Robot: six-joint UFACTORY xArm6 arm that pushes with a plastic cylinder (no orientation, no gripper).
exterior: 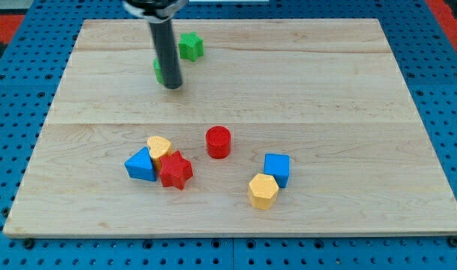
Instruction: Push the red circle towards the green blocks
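Observation:
The red circle [218, 142] stands near the middle of the wooden board [326, 90], a little below centre. A green star-shaped block [190, 46] lies near the view's top. A second green block [158, 70] is mostly hidden behind my rod, so its shape cannot be made out. My tip [172, 85] rests on the board just right of that hidden green block, well above and left of the red circle, apart from it.
A cluster at lower left holds a blue triangle [141, 165], a yellow heart-like block [159, 147] and a red star [175, 171]. At lower right are a blue cube [277, 169] and a yellow hexagon [263, 190]. Blue pegboard surrounds the board.

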